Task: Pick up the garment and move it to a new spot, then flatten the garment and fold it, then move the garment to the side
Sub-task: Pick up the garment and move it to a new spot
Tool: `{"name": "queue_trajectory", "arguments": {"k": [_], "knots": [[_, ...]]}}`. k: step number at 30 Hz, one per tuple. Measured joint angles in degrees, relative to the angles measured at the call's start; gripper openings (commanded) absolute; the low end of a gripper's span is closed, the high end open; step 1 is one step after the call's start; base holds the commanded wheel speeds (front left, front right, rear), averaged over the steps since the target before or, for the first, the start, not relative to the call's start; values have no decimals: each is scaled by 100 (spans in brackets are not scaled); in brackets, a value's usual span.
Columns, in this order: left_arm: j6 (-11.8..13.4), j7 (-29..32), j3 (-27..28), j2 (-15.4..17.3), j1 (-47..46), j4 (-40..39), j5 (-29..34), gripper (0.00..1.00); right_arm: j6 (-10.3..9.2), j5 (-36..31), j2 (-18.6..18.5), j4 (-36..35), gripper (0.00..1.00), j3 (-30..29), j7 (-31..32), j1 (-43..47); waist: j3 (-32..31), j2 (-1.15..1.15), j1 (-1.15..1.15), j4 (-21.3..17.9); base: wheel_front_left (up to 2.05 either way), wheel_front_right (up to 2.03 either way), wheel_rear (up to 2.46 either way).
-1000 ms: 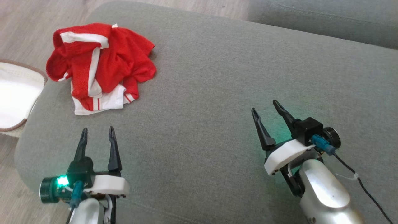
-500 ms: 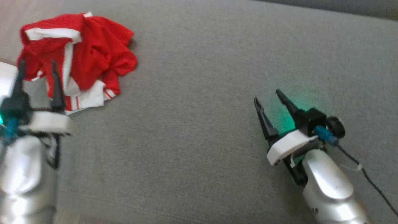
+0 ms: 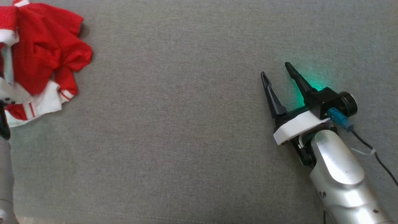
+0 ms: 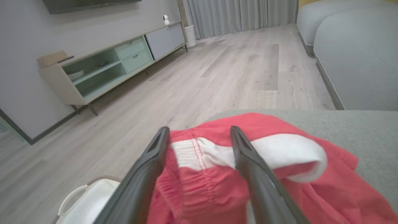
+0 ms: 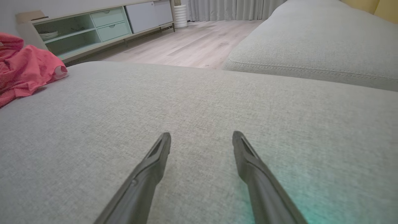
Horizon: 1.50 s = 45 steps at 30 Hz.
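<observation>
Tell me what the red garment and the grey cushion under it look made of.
The garment: probably a light knitted mesh, matte red with white trim; fine dotted texture, soft crumpled folds. The cushion: woven upholstery fabric, matte grey, visibly flecked weave.

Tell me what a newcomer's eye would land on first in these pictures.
The crumpled red-and-white cloth garment stands out most, heaped at the left edge of the grey woven sofa cushion in the head view. In the left wrist view the open left gripper frames its white waistband between its two dark fingers. The right gripper, open too, sits low over bare cushion at the right, beside a green glow.
</observation>
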Motion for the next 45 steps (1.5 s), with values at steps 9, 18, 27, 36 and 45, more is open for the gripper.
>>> {"name": "queue_trajectory", "arguments": {"k": [9, 18, 27, 36, 45], "knots": [[-35, 97, 135, -162, -69, 792, -289, 46, 0, 0, 3, -30, 100, -34, -7, -35, 21, 0, -1, -107, 0, 0, 0], [-250, -133, -386, -131, -325, 300, -62, 0, 0, 122, 86, 140, 100, -78, 2, 112, -338, 0, -1, -304, 0, 0, 0], [-364, -207, -1265, -600, -722, -1450, -108, 0, 0, 322, 243, 224, 100, -62, 9, 623, -871, 0, -2, -906, 0, 0, 0], [-408, -53, -2281, -1412, -736, -2788, -613, 0, 0, 697, 265, 102, 100, 291, 10, 700, -1132, 0, -2, -1853, 0, 0, 0], [-186, -115, -2373, -1951, -275, -3315, -1152, 0, 0, 765, 268, 108, 100, 348, 10, 922, -1261, 0, -2, -2274, 0, 0, 0]]}}
